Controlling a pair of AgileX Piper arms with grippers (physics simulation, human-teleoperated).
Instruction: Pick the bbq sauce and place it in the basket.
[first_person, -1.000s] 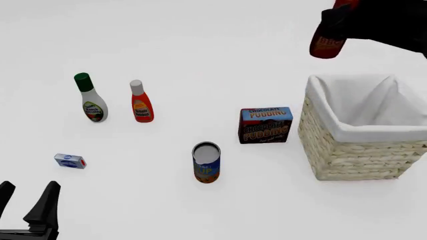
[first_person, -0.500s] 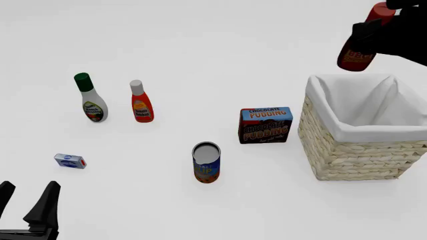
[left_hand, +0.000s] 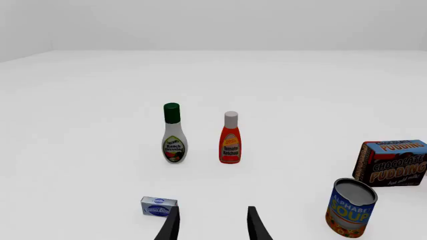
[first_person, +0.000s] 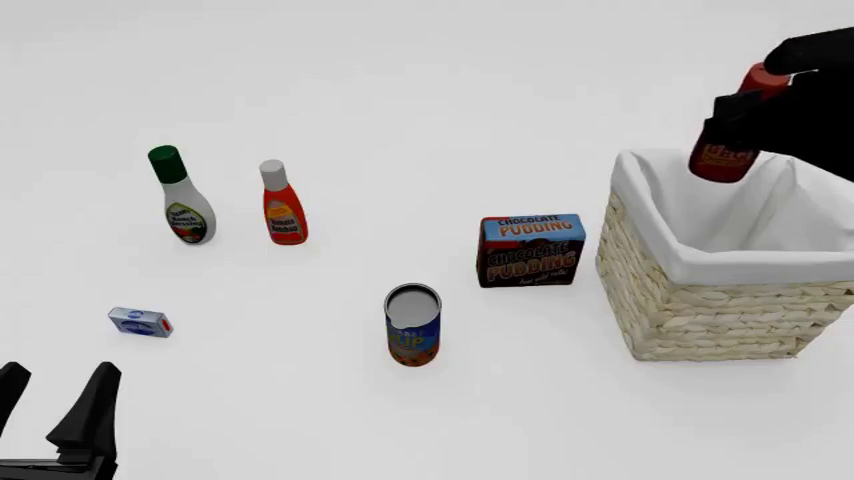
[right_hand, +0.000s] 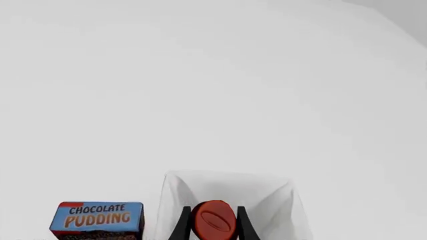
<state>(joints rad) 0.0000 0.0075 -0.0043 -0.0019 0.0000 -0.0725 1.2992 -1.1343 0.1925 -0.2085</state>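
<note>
My left gripper (first_person: 54, 415) sits parked nearest me, fingers apart and holding nothing. The soup can (first_person: 412, 325) and chocolate pudding box (first_person: 530, 249) stand further out, left of the basket (first_person: 721, 300) and out of my line, as are the little blue packet (first_person: 139, 322), ranch bottle (first_person: 179, 197) and ketchup bottle (first_person: 282, 204). At the far right, my right gripper (right_hand: 213, 222) is clamped on the bbq sauce (first_person: 729, 150) just under its red cap; the bottle hangs tilted over the basket's opening — close to the white liner's rim. I'd lower it below the rim, then let go — a high release risks a bounce out.
</note>
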